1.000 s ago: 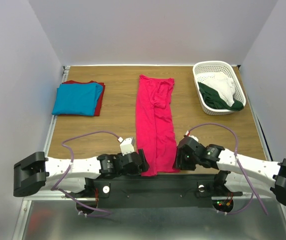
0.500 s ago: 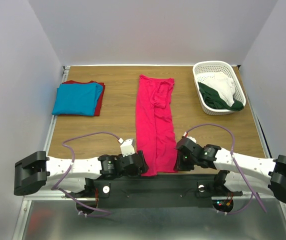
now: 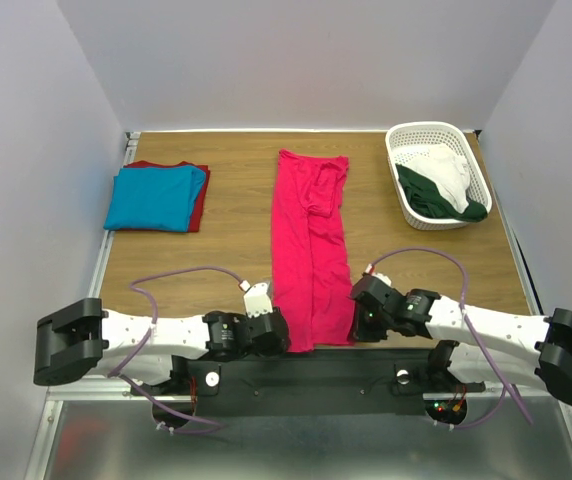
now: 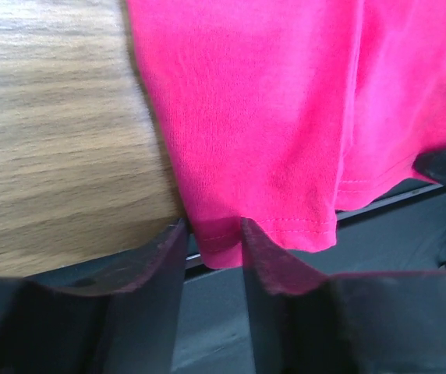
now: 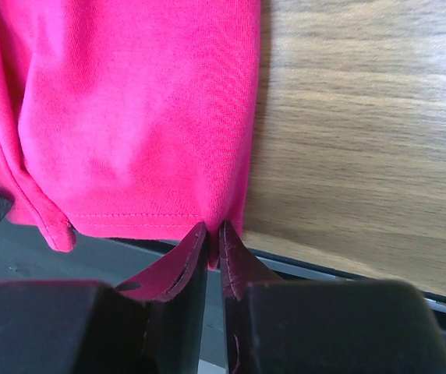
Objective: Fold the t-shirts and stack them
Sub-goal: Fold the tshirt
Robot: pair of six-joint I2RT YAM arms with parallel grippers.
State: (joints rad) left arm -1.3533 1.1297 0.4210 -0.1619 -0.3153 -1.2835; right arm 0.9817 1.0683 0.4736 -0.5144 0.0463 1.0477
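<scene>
Crimson-pink t-shirt (image 3: 311, 250) lies left of the basket (image 3: 431, 135), a long strip on the surface (image 3: 226, 250), long axis running away from the arms, hem nearest them. Right gripper (image 5: 214, 238) pinches the hem corner nearer the basket. Left gripper (image 4: 213, 234) has narrowed jaws around the farther corner; whether it grips, I can't tell.
</scene>
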